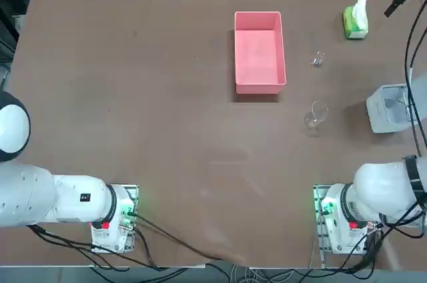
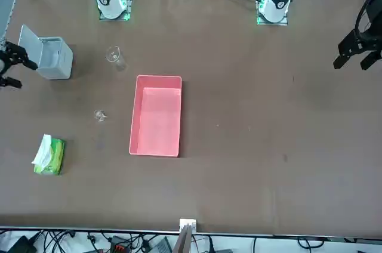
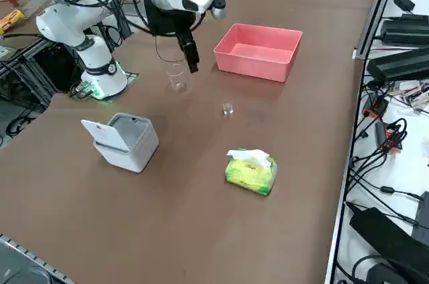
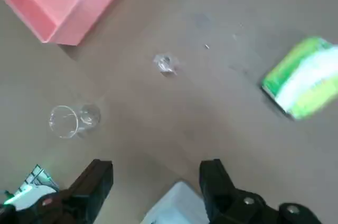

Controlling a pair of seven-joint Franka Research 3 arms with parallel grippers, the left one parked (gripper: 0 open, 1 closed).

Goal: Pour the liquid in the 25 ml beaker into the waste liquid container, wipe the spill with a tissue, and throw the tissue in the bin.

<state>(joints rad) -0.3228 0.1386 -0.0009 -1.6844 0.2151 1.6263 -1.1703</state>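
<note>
25 ml beaker [image 1: 318, 59]: faint, barely visible on table | right pincer [image 4: 156, 182]: wide, empty, raised above bin [image 1: 389, 107]

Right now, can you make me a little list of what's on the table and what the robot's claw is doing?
small beaker: upright, untouched, between pink tray and tissue pack
bigger beaker: upright, nearer the robot
pink tray: mid-table, looks empty
tissue: sticking out of green pack
bin: lid flipped open
right end effector: open, holding nothing, in the air above the bin
spill: none seen
</note>
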